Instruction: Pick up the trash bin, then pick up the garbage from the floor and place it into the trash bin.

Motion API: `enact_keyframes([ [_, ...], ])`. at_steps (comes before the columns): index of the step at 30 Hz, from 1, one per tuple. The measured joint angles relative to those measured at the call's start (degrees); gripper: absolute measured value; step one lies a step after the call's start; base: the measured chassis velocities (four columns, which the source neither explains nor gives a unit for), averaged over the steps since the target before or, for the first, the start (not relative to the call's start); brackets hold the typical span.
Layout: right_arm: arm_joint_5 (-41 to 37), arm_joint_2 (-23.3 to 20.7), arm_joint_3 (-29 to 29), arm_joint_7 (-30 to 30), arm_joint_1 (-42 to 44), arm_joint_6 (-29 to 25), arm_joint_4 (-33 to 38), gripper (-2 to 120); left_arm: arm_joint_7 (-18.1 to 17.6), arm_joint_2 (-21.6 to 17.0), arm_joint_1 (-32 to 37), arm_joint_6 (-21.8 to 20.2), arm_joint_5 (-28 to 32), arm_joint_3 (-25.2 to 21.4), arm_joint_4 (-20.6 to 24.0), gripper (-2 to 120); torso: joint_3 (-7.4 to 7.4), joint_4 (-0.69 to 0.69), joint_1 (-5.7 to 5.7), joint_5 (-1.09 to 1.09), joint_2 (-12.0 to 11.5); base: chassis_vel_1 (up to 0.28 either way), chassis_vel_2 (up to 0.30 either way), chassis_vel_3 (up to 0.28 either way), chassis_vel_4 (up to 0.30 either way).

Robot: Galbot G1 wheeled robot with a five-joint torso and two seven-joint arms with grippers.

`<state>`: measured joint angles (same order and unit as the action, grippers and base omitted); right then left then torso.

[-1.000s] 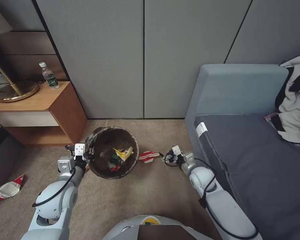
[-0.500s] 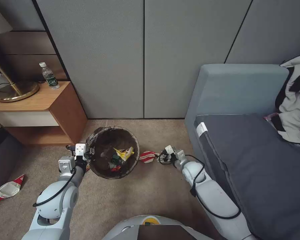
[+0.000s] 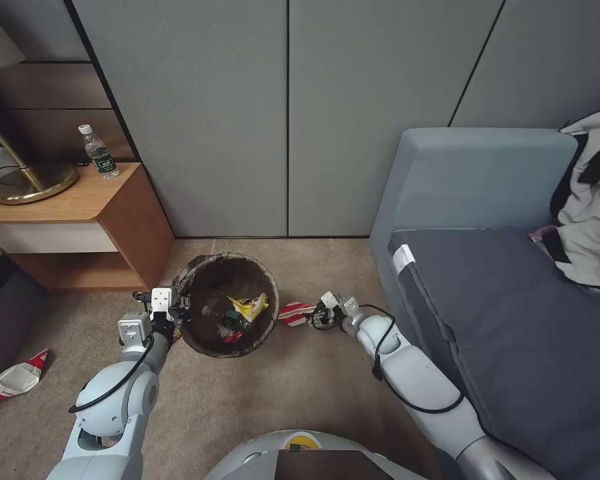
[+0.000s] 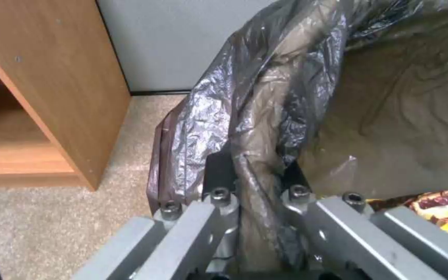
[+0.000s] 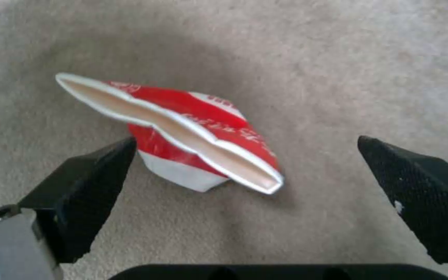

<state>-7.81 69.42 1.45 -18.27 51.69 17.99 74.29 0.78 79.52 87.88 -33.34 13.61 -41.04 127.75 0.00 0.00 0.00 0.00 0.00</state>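
The bin [image 3: 225, 305] stands on the carpet [image 3: 300, 387] between a wooden nightstand [image 3: 93, 220] and a grey sofa [image 3: 500, 300], its dark bag [image 4: 265, 89] folded over the rim. Inside lie a yellow wrapper [image 3: 248, 307], something green and a red scrap. The left gripper [image 3: 178, 309] is at the bin's left edge; in the left wrist view its two black fingers [image 4: 219, 171] are clamped on the bagged rim, one finger on either side of the fold. A crushed red-and-white cup [image 3: 296, 313] lies flat on the carpet just right of the bin, its open mouth pressed to a slit. The right gripper [image 3: 317, 316] sits low, right beside this cup; in the right wrist view [image 5: 245, 171] its black fingers [image 5: 86, 182] are spread wide, one near the cup's red-and-white side, the other well off, and the cup [image 5: 182, 132] lies nearer the first finger without being squeezed. A second crushed cup [image 3: 17, 379] lies on the carpet far to the left, well apart from both arms. On the nightstand stand a clear bottle [image 3: 98, 152] with a green label and the brass base of a lamp [image 3: 30, 181]. A heap of pale clothes [image 3: 590, 200] rests on the sofa's far end. Grey wall panels [image 3: 287, 113] close the scene behind.
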Motion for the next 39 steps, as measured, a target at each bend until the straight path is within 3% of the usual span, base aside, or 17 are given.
enact_keyframes([
  [21,1.5,2.5,-7.7,-3.8,-9.7,-5.4,-14.1,100,0.0,1.1,-0.5,0.0,-0.9,-0.1,-1.0,3,0.00,0.00,0.00,0.00,0.0,0.000,0.000,0.000,0.000],
  [39,2.3,4.8,-9.7,-5.2,-11.7,-7.5,-20.9,98,0.0,1.5,-1.2,0.3,-0.7,0.0,-2.3,3,0.00,0.00,0.00,0.00,0.0,0.000,0.000,0.000,0.000],
])
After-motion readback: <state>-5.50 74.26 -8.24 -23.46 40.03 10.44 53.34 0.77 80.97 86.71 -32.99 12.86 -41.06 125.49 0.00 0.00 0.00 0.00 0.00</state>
